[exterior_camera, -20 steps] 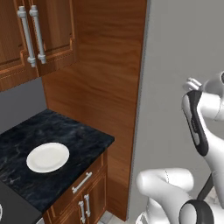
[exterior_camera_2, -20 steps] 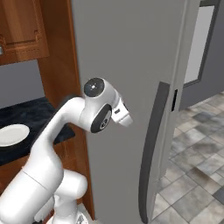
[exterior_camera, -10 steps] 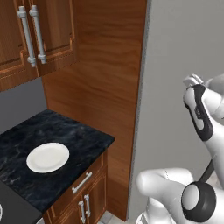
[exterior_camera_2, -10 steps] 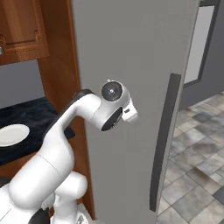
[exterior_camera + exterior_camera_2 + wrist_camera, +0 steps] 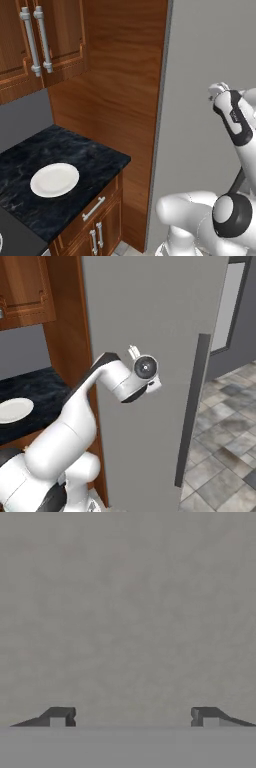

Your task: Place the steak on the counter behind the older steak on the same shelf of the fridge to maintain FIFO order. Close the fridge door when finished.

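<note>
Even, soft light — sharp, glare-free

1. Fridge door (image 5: 150, 331): one grey panel, shut, at 12 o'clock in the right base view.
2. Door handle (image 5: 189, 411): one long dark vertical bar, at 3 o'clock on the panel.
3. White plate (image 5: 54, 179): one, at 8 o'clock in the left base view.
4. Counter (image 5: 95, 160): one black worktop, bearing the plate.
5. Upper cabinet handles (image 5: 37, 40): two silver bars, at 10 o'clock.
6. Lower cabinet handles (image 5: 93, 208): three silver bars, at 6 o'clock.
7. Finger tips (image 5: 58, 717): two, well apart, at 6 o'clock in the hand view.
</note>
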Controlling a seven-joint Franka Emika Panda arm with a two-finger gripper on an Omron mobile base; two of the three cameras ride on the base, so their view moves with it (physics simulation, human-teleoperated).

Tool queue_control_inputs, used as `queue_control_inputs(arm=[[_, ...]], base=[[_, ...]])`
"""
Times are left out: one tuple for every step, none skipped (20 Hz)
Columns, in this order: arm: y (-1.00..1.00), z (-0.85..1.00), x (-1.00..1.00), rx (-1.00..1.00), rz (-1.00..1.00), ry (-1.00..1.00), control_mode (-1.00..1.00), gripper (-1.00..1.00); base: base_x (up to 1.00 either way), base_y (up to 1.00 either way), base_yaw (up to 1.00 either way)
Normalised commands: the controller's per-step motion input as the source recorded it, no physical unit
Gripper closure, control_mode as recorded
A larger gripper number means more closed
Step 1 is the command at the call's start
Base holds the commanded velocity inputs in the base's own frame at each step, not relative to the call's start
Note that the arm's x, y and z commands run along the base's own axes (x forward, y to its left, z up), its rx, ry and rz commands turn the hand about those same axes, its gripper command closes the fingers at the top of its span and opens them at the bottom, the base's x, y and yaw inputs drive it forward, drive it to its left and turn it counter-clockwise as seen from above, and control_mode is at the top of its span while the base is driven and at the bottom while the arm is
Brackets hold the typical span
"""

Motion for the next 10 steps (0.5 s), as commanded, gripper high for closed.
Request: queue_control_inputs(arm=[[0.00,0.00,0.55,0.17,0.14,-0.03,-1.00,-1.00],[0.00,0.00,0.57,0.17,0.14,-0.03,-1.00,-1.00],[0.04,-0.06,0.61,0.15,0.15,-0.02,-1.00,-1.00],[0.04,-0.06,0.60,0.15,0.15,-0.02,-1.00,-1.00],[0.04,-0.05,0.51,0.15,0.14,-0.02,-1.00,-1.00],[0.09,-0.04,0.46,0.15,0.14,-0.03,-1.00,-1.00],[0.21,-0.06,0.38,0.14,0.15,-0.03,-1.00,-1.00],[0.24,-0.10,0.31,0.13,0.15,-0.03,-1.00,-1.00],[0.26,-0.11,0.26,0.14,0.13,0.00,-1.00,-1.00],[0.27,-0.10,0.21,0.15,0.13,0.00,-1.00,-1.00]], base=[[0.00,0.00,0.00],[0.00,0.00,0.00],[0.00,0.00,0.00],[0.00,0.00,0.00],[0.00,0.00,0.00],[0.00,0.00,0.00],[0.00,0.00,0.00],[0.00,0.00,0.00],[0.00,0.00,0.00],[0.00,0.00,0.00]])
